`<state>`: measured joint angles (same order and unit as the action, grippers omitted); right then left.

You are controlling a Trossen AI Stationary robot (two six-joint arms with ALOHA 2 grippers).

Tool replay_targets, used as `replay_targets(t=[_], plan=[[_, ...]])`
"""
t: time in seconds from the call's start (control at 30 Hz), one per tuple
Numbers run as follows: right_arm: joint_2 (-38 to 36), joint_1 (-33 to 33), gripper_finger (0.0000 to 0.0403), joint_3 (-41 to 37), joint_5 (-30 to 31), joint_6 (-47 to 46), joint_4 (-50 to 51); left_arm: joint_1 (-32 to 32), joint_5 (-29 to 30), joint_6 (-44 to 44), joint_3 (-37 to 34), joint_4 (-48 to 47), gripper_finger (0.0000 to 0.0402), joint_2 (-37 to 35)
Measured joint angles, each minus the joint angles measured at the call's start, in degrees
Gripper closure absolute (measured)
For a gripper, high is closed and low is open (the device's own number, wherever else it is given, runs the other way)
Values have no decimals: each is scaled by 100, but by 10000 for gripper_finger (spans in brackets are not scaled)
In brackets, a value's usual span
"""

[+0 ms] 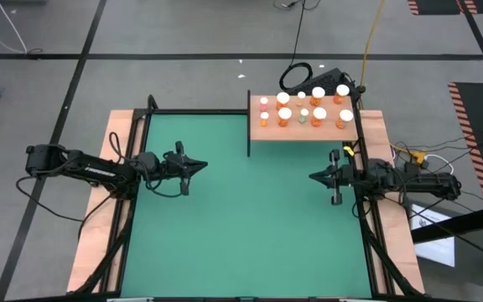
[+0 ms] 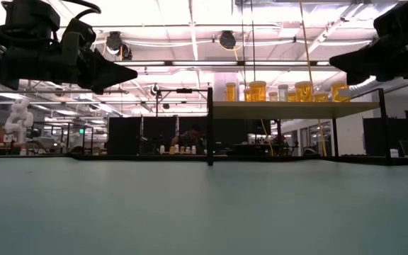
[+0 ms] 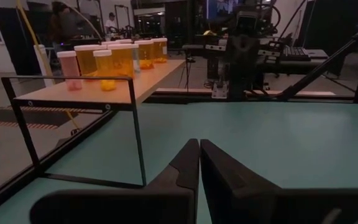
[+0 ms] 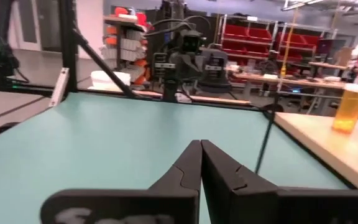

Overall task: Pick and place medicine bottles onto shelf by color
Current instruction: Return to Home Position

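Several medicine bottles (image 1: 302, 109) with white caps, most with orange bodies, stand upright on the shelf (image 1: 267, 132), a light wooden board raised on black posts at the green mat's far right. They also show in the low view (image 2: 283, 91) and the left wrist view (image 3: 112, 59); one bottle (image 4: 350, 107) shows in the right wrist view. My left gripper (image 1: 203, 164) hangs shut over the mat's left side, pointing level toward the right. My right gripper (image 1: 313, 177) hangs shut at the mat's right edge, pointing level toward the left. Both hold nothing.
Wooden strips (image 1: 95, 218) frame the green mat (image 1: 241, 218) left and right. A black post (image 1: 249, 126) stands at the shelf's left end. Cables and a black box (image 1: 325, 77) lie behind the shelf. The mat between the two grippers lies bare.
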<state>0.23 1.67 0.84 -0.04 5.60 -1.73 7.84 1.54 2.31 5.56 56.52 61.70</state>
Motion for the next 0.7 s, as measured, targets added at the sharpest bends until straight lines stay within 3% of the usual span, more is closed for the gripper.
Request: replay_targets(t=[0.33,0.7], plan=[[0,-478,403,0,-152,9,-33,1,2,44,0,1,382,0],[0,-529,403,0,-150,50,-37,1,4,-11,0,25,382,-1]])
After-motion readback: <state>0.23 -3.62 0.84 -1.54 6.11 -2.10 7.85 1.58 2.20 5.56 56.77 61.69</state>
